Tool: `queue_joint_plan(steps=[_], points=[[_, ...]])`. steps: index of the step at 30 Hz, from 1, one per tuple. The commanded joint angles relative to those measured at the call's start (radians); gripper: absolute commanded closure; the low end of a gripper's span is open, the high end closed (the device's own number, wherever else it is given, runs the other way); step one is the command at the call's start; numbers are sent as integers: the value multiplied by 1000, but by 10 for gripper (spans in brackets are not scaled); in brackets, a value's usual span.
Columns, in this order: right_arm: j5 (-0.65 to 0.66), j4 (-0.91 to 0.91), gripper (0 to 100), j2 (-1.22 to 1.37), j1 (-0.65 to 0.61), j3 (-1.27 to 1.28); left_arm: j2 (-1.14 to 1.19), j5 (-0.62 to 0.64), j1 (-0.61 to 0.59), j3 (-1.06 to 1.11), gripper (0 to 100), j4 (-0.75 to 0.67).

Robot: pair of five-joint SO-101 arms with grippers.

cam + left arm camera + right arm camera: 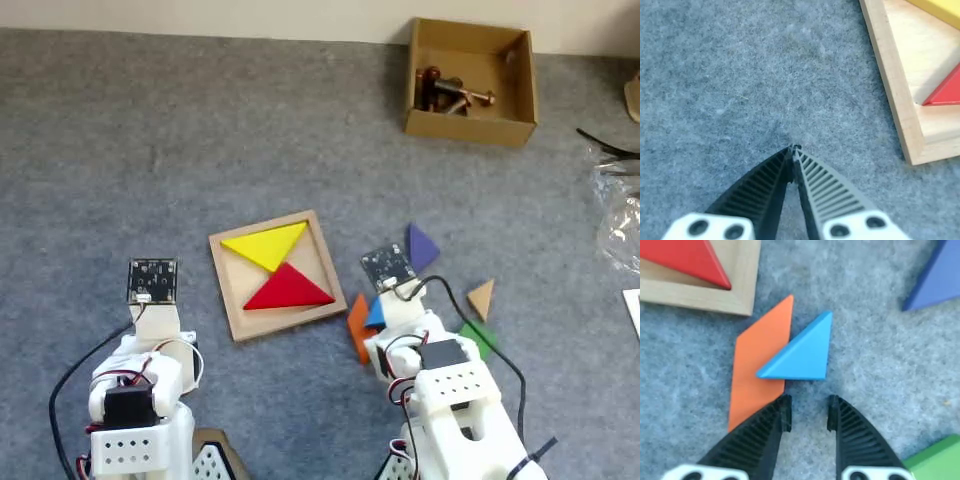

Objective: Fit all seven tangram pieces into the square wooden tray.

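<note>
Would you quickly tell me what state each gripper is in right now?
Left gripper: closed, holding nothing.
Right gripper: open, empty, just short of the blue triangle.

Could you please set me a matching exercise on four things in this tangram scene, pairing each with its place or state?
Things:
1. yellow triangle
2. blue triangle
3. left gripper
4. right gripper

Places or states:
A. open, above the grey mat
B. lying inside the wooden tray
C. shut, fingertips together
D. partly on top of the orange parallelogram

Pairs: 1-B, 2-D, 3-C, 4-A
</note>
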Motion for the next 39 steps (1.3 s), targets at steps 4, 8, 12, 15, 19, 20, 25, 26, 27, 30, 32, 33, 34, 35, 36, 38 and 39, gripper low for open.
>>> queue_joint_plan(steps=[4,8,12,15,19,20,25,26,27,30,32,33,34,35,36,38,39], points=[[-8,-13,871,-13,7,-4,7,3,-8,21,995,8],[-8,2,871,-13,8,-4,7,3,-8,21,995,8],[-9,122,871,-13,41,-71,7,3,-8,21,995,8],[-23,197,871,-13,87,-148,7,3,-8,21,995,8],[-97,318,871,-13,64,-280,7,3,-8,21,995,8],[-77,363,868,-13,45,-315,7,3,-8,21,995,8],[3,510,868,-5,-68,-492,7,3,-8,21,995,8],[12,522,868,-2,-81,-529,7,3,-8,21,995,8],[26,538,867,-2,-91,-562,7,3,-8,21,995,8],[49,621,854,22,-124,-679,7,3,-8,21,995,8],[49,679,826,85,-130,-771,7,3,-8,21,995,8],[49,697,817,127,-128,-817,7,3,-8,21,995,8],[49,714,808,174,-128,-866,7,3,-8,21,995,8],[49,730,807,220,-128,-912,7,3,-8,21,995,8],[49,743,807,262,-128,-957,7,3,-8,21,995,8],[49,768,807,346,-130,-1047,7,3,-8,21,995,8],[52,773,807,383,-130,-1089,7,3,-8,21,995,8]])
